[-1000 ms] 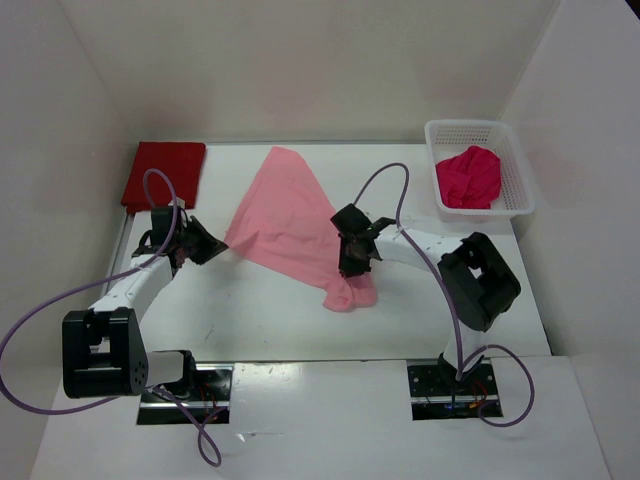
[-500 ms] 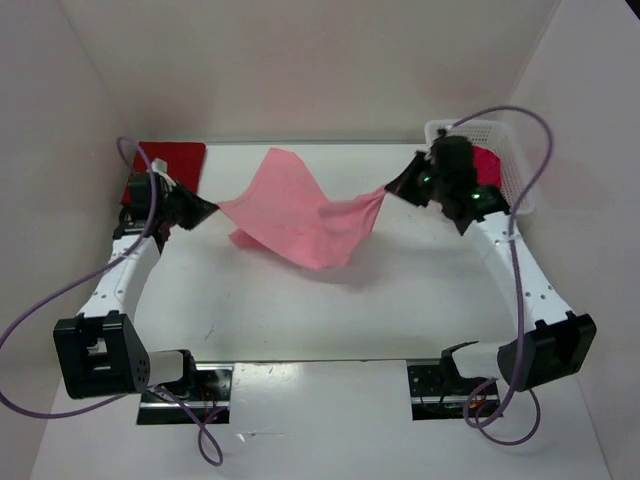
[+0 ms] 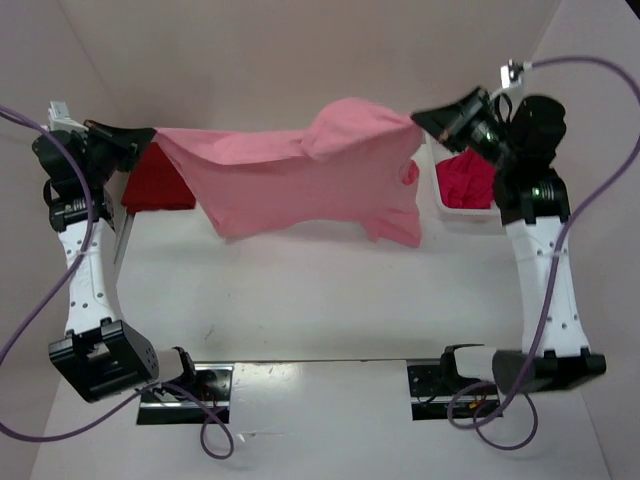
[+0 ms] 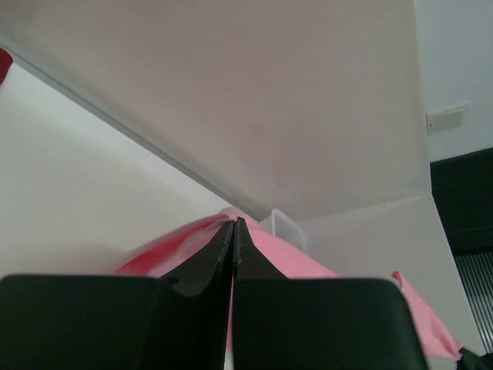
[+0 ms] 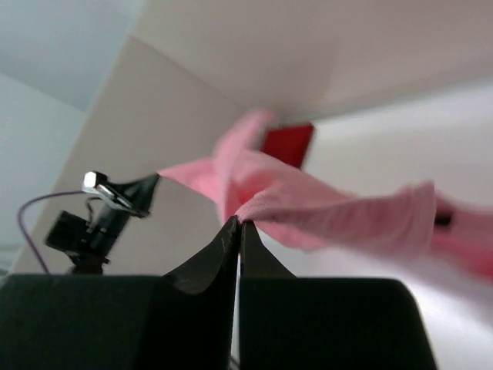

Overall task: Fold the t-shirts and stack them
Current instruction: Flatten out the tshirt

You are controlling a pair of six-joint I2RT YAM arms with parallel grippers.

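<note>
The light pink t-shirt [image 3: 300, 180] hangs stretched in the air between both arms, well above the table. My left gripper [image 3: 150, 137] is shut on its left end, and my right gripper [image 3: 418, 120] is shut on its right end. In the left wrist view the shut left gripper [image 4: 233, 221] pinches pink cloth [image 4: 308, 262]. The right wrist view shows the shut right gripper [image 5: 239, 223] nipping the pink cloth [image 5: 339, 216]. A folded dark red t-shirt [image 3: 158, 185] lies at the table's back left, partly behind the pink one. The magenta-crimson t-shirt [image 3: 468, 180] sits crumpled in the basket.
A white mesh basket [image 3: 440, 205] stands at the back right, partly hidden by the right arm. White walls close in the table [image 3: 300, 290] on three sides. Cables loop from both arms.
Both arms have risen and spread apart, lifting the pink t-shirt off the table and stretching it wide. The right gripper closed on the shirt's edge and carried it up and right.
</note>
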